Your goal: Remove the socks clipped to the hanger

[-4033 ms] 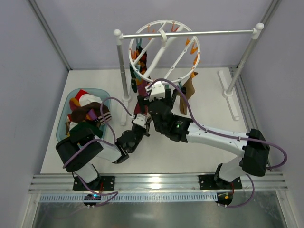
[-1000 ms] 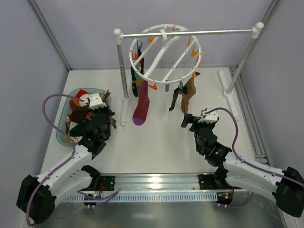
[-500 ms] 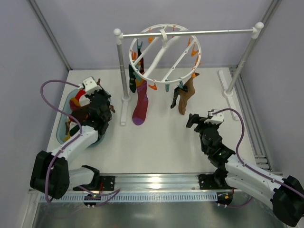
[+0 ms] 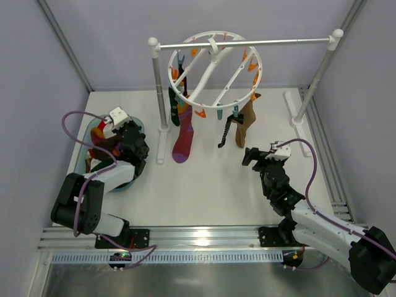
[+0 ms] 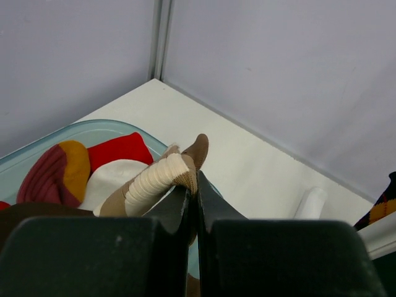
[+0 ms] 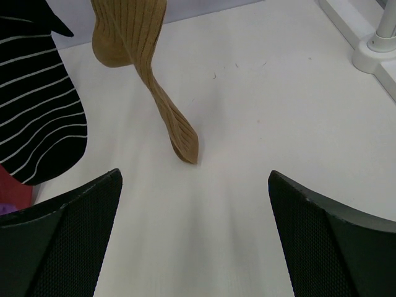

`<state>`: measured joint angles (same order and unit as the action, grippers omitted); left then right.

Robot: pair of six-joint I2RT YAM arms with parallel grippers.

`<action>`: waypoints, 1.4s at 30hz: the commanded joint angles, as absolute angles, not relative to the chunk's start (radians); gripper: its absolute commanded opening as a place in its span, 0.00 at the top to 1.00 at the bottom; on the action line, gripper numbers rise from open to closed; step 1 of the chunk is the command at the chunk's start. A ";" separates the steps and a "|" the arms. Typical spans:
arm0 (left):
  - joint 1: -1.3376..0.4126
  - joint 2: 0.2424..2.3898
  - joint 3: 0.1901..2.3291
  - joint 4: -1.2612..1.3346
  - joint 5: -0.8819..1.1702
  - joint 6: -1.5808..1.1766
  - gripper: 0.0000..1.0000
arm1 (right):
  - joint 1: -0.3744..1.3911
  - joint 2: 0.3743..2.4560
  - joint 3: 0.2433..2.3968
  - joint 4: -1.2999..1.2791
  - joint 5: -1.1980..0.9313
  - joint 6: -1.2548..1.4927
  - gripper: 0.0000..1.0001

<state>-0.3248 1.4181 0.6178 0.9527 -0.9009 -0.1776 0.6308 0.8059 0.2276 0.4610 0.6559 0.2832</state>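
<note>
The white ring hanger hangs from the rack bar with orange and teal clips round its rim. Clipped to it are a maroon sock, a dark green sock, a black-white striped sock and a brown sock. My left gripper hovers over the teal tub. In its wrist view it is shut on a brown sock with a cream ribbed cuff. My right gripper stands open and empty low over the table. Its wrist view faces the brown sock and striped sock.
The tub holds several loose socks, among them a red one and a maroon-yellow one. The white-posted rack with its metal bar spans the back. Its left post stands beside the tub, and its right foot lies near my right gripper.
My left arm has swung from the table's middle to over the tub, carrying the brown sock, and folded closer in. The right arm has drawn back from the hanger and now holds still.
</note>
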 commanded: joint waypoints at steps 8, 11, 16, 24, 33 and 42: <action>-0.311 1.387 0.558 1.005 -0.999 -0.248 1.00 | 0.609 0.828 0.210 0.563 0.620 0.299 0.00; -0.296 1.371 0.548 0.953 -0.999 -0.300 1.00 | 0.609 0.822 0.206 0.565 0.614 0.302 0.00; -0.288 1.384 0.561 0.900 -0.991 -0.327 0.86 | 0.606 0.805 0.198 0.558 0.632 0.301 0.00; -0.288 1.358 0.558 0.858 -1.006 -0.356 0.01 | 0.601 0.793 0.193 0.552 0.630 0.304 0.00; -0.357 1.321 0.500 1.025 -1.135 -0.258 0.00 | 0.598 0.788 0.193 0.545 0.635 0.302 0.00; -0.561 1.433 0.492 1.546 -1.253 0.207 0.00 | 0.597 0.790 0.187 0.549 0.629 0.298 0.00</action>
